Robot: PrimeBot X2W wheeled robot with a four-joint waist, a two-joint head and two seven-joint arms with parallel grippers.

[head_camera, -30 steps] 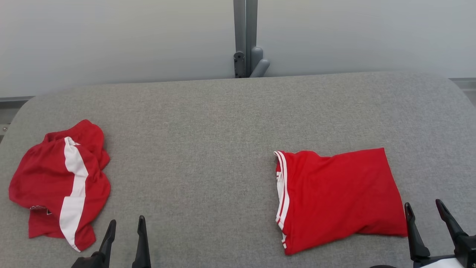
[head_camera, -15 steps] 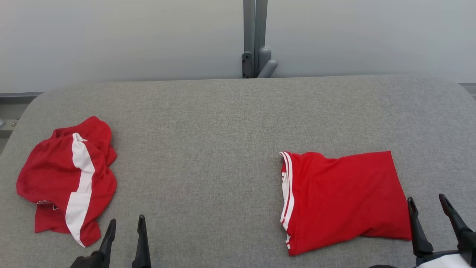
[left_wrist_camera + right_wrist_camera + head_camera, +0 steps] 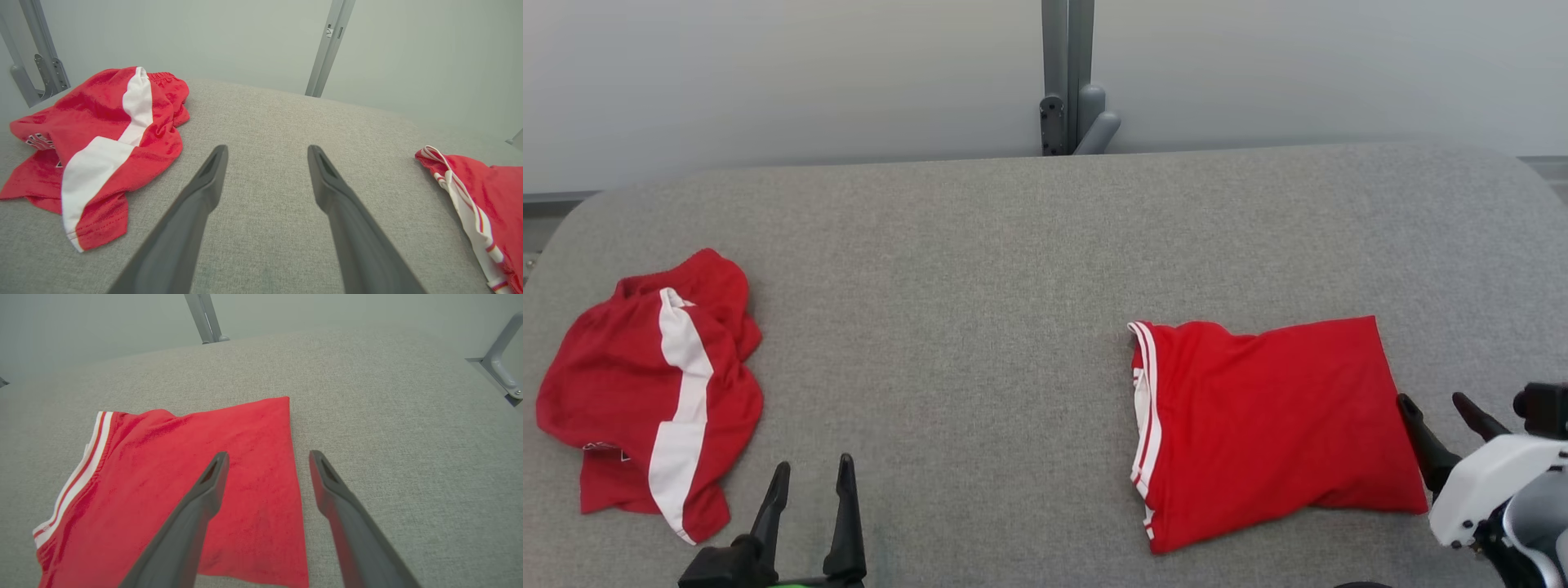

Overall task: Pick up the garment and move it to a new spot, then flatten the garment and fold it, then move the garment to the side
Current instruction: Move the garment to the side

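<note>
Cloth, two pieces, both red, on grey padded table [image 3: 1013, 245]. Nearer one, the folded garment [image 3: 1266, 425], lies flat just off the inner side of the right gripper [image 3: 1431, 400], whose fingers stand spread with nothing between them. Wrist view puts the inner finger [image 3: 196, 510] above the cloth and the outer finger [image 3: 347, 514] above bare table, so the garment's plain short edge runs between them. Neither touches cloth. Long axis of the folded piece runs crosswise, from these fingertips away to the striped hem [image 3: 1143, 408] at the far end. The left gripper [image 3: 814, 464] is likewise spread and empty, pointing at bare table. The folded piece is well off to its inner side, and a crumpled garment [image 3: 645, 392] with a white band is near on its outer side. Judgement: fold looks finished, shift to the side is what remains, and the right arm is plainly nearer. A pinch at that edge may catch top layers only unless the fingers take the whole stack
</note>
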